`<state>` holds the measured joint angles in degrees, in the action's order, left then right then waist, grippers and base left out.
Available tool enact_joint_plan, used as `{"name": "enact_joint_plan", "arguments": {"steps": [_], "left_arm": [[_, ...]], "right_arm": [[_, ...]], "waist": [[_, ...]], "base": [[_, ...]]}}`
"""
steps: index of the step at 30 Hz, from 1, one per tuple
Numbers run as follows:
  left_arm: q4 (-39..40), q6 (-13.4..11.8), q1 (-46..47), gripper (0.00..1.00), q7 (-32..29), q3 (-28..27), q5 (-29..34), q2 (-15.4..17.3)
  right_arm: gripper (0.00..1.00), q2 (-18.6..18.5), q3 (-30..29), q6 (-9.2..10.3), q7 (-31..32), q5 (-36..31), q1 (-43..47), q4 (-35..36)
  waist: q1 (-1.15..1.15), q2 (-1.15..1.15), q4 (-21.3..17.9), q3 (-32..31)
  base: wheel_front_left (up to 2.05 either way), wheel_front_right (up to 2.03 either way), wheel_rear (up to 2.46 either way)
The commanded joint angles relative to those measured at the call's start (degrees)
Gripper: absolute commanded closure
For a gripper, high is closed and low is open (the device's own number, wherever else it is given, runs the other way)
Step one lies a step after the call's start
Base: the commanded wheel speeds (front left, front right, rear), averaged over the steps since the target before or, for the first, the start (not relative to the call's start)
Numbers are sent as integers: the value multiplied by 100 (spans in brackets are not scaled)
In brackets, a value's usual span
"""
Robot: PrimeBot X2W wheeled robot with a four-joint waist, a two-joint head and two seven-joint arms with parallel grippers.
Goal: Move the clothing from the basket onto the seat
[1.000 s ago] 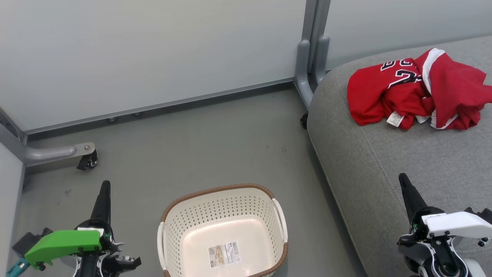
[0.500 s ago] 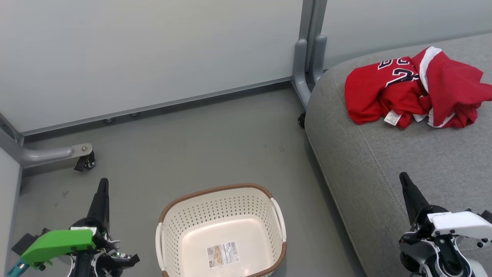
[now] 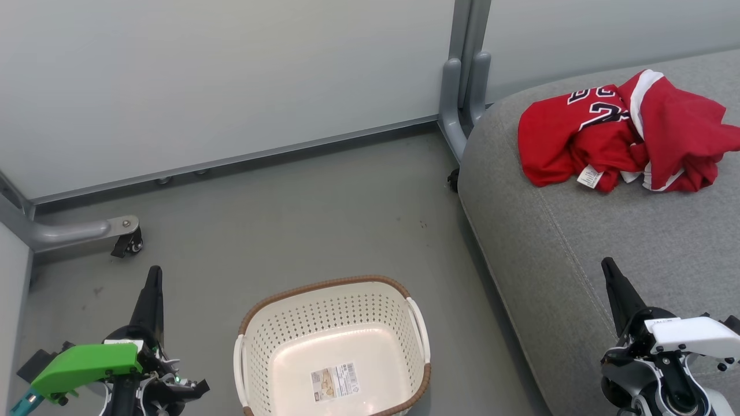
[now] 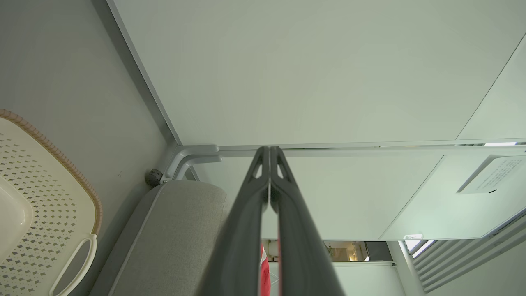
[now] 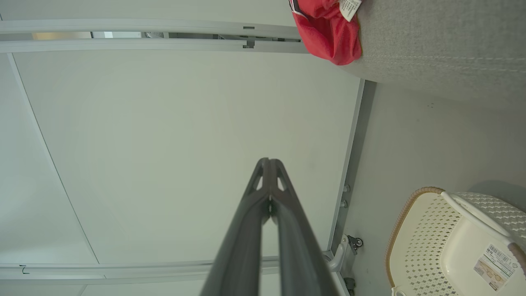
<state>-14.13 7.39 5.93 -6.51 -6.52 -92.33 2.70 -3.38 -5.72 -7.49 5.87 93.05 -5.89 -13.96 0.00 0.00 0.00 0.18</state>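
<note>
Big light grey fabric seat [image 3: 578, 260] holds the crumpled red clothing [image 3: 624, 138], well ahead of the right gripper [image 3: 606, 264]. Cream perforated plastic basket [image 3: 332, 306] beside the left gripper [image 3: 154, 270]: empty. Both pinched closed, holding nothing. Only the camera shifted lately, so doesn't look done imo.

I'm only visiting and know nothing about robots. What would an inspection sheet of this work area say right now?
Surface: grey floor, a few small dark marks.
Job's things: red clothing bunched on the grey seat; basket on the floor, no clothing inside.
Clutter: paper label on the basket's bottom.
Grippers: left gripper and right gripper both shut, holding nothing; left beside the basket, right by the seat.
Cables: nothing seen.
Surroundings: pale partition panels; grey metal foot with a caster.
</note>
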Motion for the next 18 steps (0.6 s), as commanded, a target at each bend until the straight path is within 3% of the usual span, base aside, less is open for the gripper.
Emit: {"name": "enact_joint_plan", "arguments": {"steps": [1,18], "left_arm": [[13,25,58,100,-25,-16,-17,33],[13,25,58,100,-25,-15,-16,33]], "right_arm": [[100,-13,-18,0,28,-4,-51,-13],[100,0,-34,0,40,-23,-52,-13]], "waist": [[0,0,0,0],[0,0,0,0]], "base": [[0,0,0],[0,0,0]]}}
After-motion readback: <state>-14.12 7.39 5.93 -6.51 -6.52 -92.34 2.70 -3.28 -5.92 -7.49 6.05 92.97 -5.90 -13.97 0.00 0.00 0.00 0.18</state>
